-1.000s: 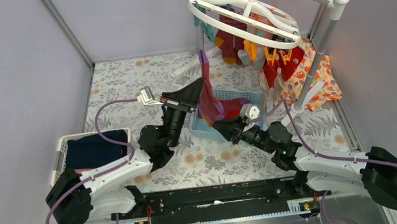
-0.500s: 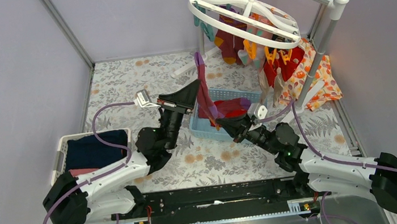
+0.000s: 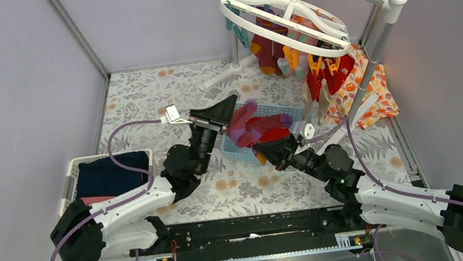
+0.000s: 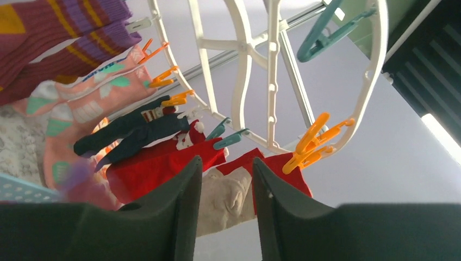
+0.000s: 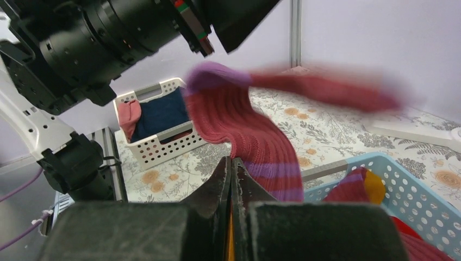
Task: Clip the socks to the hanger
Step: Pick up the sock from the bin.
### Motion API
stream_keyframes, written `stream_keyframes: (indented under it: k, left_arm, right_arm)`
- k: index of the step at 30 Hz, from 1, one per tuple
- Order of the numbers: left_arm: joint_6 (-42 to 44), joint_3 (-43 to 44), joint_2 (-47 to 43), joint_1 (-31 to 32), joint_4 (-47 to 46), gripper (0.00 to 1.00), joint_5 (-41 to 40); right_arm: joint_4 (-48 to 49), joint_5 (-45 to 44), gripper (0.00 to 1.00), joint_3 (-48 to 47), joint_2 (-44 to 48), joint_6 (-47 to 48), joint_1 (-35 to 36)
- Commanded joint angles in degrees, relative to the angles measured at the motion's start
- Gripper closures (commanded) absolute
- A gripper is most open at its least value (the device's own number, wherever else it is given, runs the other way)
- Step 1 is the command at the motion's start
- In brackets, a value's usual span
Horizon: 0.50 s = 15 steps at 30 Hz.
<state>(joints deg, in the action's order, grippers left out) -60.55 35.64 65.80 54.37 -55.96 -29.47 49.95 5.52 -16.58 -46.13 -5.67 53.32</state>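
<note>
Okay so the handoff just went through. Half a second back the left gripper (image 3: 229,106) was pinching the top of the maroon ribbed sock with purple stripes (image 3: 244,119) and holding it straight up in the middle of the overhead frame. Now its jaws are parted with nothing between them. In its own wrist view you just see empty space between the two black fingers.

The right gripper (image 5: 231,160) was open a second ago. It's now clamped tight on the lower part of that sock, fingers pressed together on the fabric at centre-bottom of its wrist view. With the top let go, the free end is flopping over. It's a blur across the upper right of that view, and from above the sock is drooping over the light blue perforated plastic basket (image 3: 283,108) at centre frame.

My read is that the sock belongs to the right arm alone now. It isn't clipped yet: it sits well below the big white plastic oval hanger (image 4: 270,81) at the upper right of the overhead view, where several red socks (image 3: 265,50) already hang. The left gripper looks up at the orange and teal clips, so it may be freed to work one.
</note>
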Motion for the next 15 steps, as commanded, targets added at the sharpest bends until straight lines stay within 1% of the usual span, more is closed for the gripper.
stream_keyframes:
  k: [1, 3, 5, 6, 8, 10, 12, 14, 15]
  left_arm:
    - [0.3, -0.3, 0.0, 0.3, 4.3, 0.5, -2.0]
    - [2.6, -1.1, -1.5, 0.2, 6.9, 0.46, -3.0]
    - [6.8, -2.2, -3.6, 0.0, 9.7, 0.43, -3.7]
    - [9.1, -2.8, -5.0, -0.1, 11.0, 0.41, -3.6]
    - [14.4, -4.8, -8.1, -0.3, 13.3, 0.34, -1.5]
    - [21.0, -8.5, -11.5, -0.8, 12.6, 0.28, 5.2]
    - [26.9, -13.4, -15.4, -1.0, 10.0, 0.25, 14.5]
    - [29.1, -17.5, -19.8, -1.2, 9.7, 0.23, 21.7]
    - [29.0, -18.9, -21.4, -1.2, 11.0, 0.23, 23.5]
  right_arm:
    - [1.4, -2.8, 1.0, 0.2, 2.5, -1.9, 0.6]
    - [1.3, -4.5, 1.0, 0.5, 3.1, -2.4, 0.6]
    - [1.6, -6.3, 1.0, 0.8, 2.9, -3.5, 0.6]
    - [2.0, -7.0, 1.0, 1.0, 2.4, -4.1, 0.6]
    - [2.3, -7.6, 1.0, 0.9, 1.3, -5.5, 0.6]
    - [2.8, -8.1, 1.0, 0.7, 0.3, -7.2, 0.6]
    - [3.6, -8.9, 1.0, 0.8, -0.7, -8.8, 0.6]
    - [4.2, -10.1, 1.0, 0.9, -1.2, -10.2, 0.6]
    - [4.5, -10.6, 1.0, 0.8, -1.3, -10.6, 0.6]
